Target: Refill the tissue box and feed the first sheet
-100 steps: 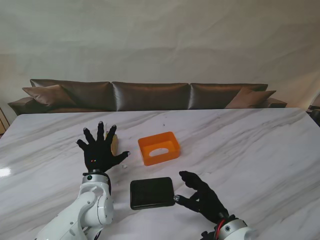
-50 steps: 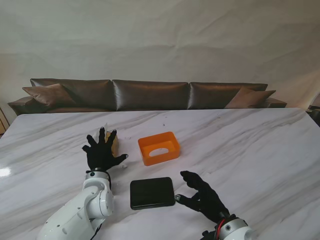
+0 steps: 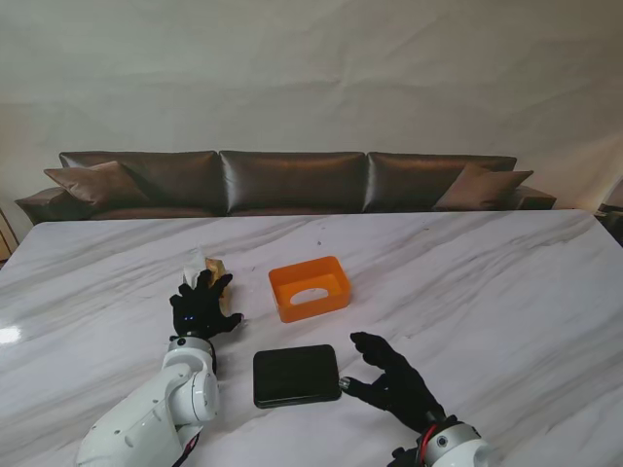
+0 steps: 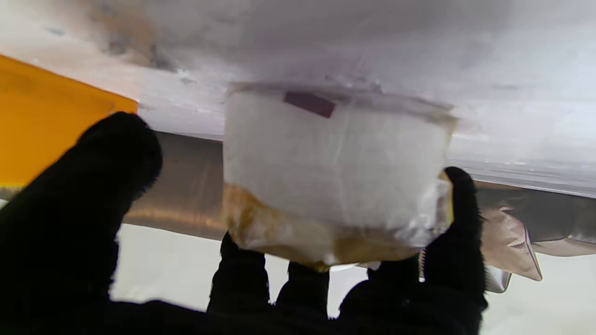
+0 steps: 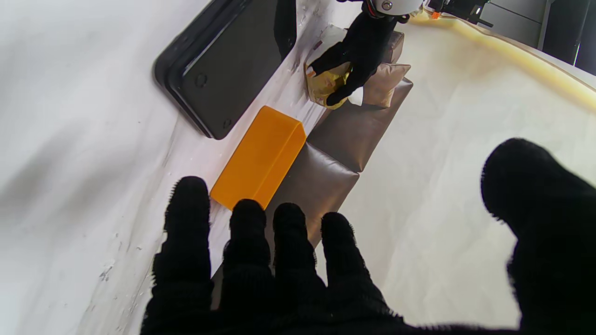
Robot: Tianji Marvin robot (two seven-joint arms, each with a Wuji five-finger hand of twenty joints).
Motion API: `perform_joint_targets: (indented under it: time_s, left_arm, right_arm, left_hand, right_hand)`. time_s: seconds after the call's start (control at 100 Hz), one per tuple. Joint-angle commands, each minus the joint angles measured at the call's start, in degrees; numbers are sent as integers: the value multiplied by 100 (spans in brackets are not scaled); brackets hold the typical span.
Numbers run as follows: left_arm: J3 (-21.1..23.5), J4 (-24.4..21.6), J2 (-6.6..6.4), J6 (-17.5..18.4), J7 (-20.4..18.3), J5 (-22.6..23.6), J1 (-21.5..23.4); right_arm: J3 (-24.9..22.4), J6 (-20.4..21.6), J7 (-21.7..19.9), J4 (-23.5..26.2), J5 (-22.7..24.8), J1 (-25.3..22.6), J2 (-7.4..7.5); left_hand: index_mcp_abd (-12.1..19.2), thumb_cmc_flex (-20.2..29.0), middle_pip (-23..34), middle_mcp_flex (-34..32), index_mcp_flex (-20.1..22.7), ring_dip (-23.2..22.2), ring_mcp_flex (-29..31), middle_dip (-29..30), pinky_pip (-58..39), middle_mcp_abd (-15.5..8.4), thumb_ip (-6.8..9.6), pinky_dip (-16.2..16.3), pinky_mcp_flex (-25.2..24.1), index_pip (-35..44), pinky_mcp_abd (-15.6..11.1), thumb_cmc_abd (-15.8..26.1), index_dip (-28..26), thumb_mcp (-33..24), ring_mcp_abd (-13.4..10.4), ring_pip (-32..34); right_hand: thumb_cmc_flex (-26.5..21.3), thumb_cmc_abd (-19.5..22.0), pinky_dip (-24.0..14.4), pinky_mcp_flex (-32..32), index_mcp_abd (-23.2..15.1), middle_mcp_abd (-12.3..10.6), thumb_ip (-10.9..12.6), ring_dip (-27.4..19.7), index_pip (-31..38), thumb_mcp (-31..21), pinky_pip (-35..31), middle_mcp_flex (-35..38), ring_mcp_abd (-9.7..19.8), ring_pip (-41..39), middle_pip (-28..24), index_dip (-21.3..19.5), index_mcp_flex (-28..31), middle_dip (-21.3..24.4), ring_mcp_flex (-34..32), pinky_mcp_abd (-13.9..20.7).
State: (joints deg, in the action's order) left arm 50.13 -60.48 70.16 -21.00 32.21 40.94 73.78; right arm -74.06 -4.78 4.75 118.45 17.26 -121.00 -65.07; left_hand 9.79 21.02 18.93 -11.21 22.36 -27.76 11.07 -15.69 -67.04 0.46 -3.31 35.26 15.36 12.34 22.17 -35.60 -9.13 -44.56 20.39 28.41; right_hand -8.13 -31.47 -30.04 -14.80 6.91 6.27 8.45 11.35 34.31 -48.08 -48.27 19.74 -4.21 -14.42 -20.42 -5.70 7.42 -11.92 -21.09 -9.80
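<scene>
The left hand (image 3: 203,305) is closing around the tissue pack (image 3: 216,273), a white block in clear wrap with a yellow-brown end; in the left wrist view the pack (image 4: 335,172) fills the middle, the fingers (image 4: 458,218) curl on 1 side of it and the thumb (image 4: 100,186) stands on the other side; whether the pack touches the surface (image 3: 467,282) or is raised a little, the pictures do not make clear. The orange tissue box (image 3: 310,288) stands on the marble surface just to the right of this hand, its open side facing up and the wall with the oval slot down on the surface; it is near the pack but apart from it. A black flat lid (image 3: 296,375) lies nearer to the robot than the box, between the 2 arms. The right hand (image 3: 394,379) is open and holds nothing; its fingers are spread, and 1 fingertip is close to the right edge of the lid; contact cannot be told. In the right wrist view the 4 fingers (image 5: 247,242) and the thumb (image 5: 540,209) are well apart, with the orange box (image 5: 258,158) and the lid (image 5: 223,60) beyond them. A brown sofa (image 3: 292,183) stands behind the far edge of the surface.
</scene>
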Motion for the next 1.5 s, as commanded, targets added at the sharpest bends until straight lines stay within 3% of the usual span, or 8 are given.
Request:
perform_joint_targets:
  time_s: [0.0, 0.3, 0.34, 0.38, 0.42, 0.49, 0.83, 1.49]
  left_arm:
    - [-36, 111, 13, 7, -87, -9, 11]
    - [-179, 851, 253, -40, 666, -236, -175]
    - [-189, 1047, 331, -5, 947, -299, -233]
    - [-191, 1208, 397, 23, 1200, -340, -286]
    - [-186, 1356, 452, 58, 1443, -367, -332]
    - [-174, 1659, 560, 190, 1917, -435, -431]
    - [107, 1697, 552, 556, 2719, -253, -379]
    - [1450, -1636, 244, 805, 2246, 247, 1181]
  right_arm:
    - [18, -27, -58, -7, 1, -15, -16]
    - [16, -39, -72, 21, -19, -17, -15]
    - [7, -36, -69, 36, -15, -27, -15]
    - [-5, -34, -68, 56, -7, -42, -15]
    - [-18, -31, -66, 80, 4, -63, -14]
    - [-36, -17, -59, 115, 29, -100, -13]
    - [-128, 16, -77, 305, 138, -294, 2]
    - [-196, 181, 119, 710, 583, -508, -2]
  left_hand:
    - [219, 157, 310, -125, -58, -352, 186, -304, -652, -144, 250, 260, 334, 375, -413, -214, -279, -448, -28, 317]
    - [712, 1499, 2702, 56, -1011, -2107, 905, -2342, -2598, -390, 2034, 208, 1876, 3802, -2635, 264, -2591, -1836, -892, 2480]
    - [713, 1896, 3213, 113, -929, -2332, 1179, -2577, -2884, -454, 1860, 22, 2215, 4423, -2960, 266, -3116, -1986, -1034, 2797]
    - [682, 2514, 3393, -99, -718, -2632, 1580, -2955, -3197, -506, 657, -440, 2557, 4876, -3280, -463, -3598, -2531, -1028, 2917]
    - [636, 3143, 3496, -380, -436, -2675, 1955, -3140, -3452, -542, -24, -905, 2882, 5231, -3530, -990, -3863, -2757, -969, 2950]
    - [549, 3804, 3535, -997, 151, -2409, 2485, -3064, -3661, -647, -331, -901, 3583, 5416, -3825, -1000, -3964, -2773, -925, 2867]
    - [769, 4371, 3844, -3924, 2173, -2156, 4224, -2155, -4392, -1197, -356, -1125, 4742, 5584, -4354, -1324, -3916, -3385, -771, 2713]
    - [694, 4457, 3997, -4391, 2574, -2730, 4933, -2658, -4672, -1022, -623, -764, 4795, 5951, -4508, -1305, -4398, -3758, -661, 3264]
  right_hand:
    - [19, -39, 44, 18, -287, -205, -113, 76, -31, 23, -43, 152, 115, -50, 55, -35, 65, -50, 13, 84]
    - [-4, 2, 40, 18, -298, -206, -113, 77, -28, 47, -47, 205, 120, -52, 42, -49, 96, -56, -1, 81]
    - [-1, 4, 40, 19, -300, -203, -113, 77, -28, 51, -47, 217, 114, -52, 38, -51, 100, -58, -4, 76]
    - [-4, 15, 39, 15, -303, -218, -111, 77, -27, 51, -50, 223, 117, -54, 38, -53, 106, -58, -11, 80]
    - [-7, 23, 39, 14, -305, -214, -111, 77, -28, 55, -51, 237, 120, -54, 36, -54, 112, -59, -13, 79]
    - [-6, 32, 39, 12, -310, -218, -110, 78, -31, 63, -52, 261, 116, -56, 31, -56, 118, -61, -26, 82]
    - [-14, 44, 43, 13, -317, -227, -103, 75, -49, 82, -48, 317, 118, -49, 29, -63, 151, -65, -39, 73]
    - [-69, -75, 38, -53, -417, -241, -91, 94, -27, 80, -82, 450, 54, -92, -10, -101, 295, -89, -153, 64]
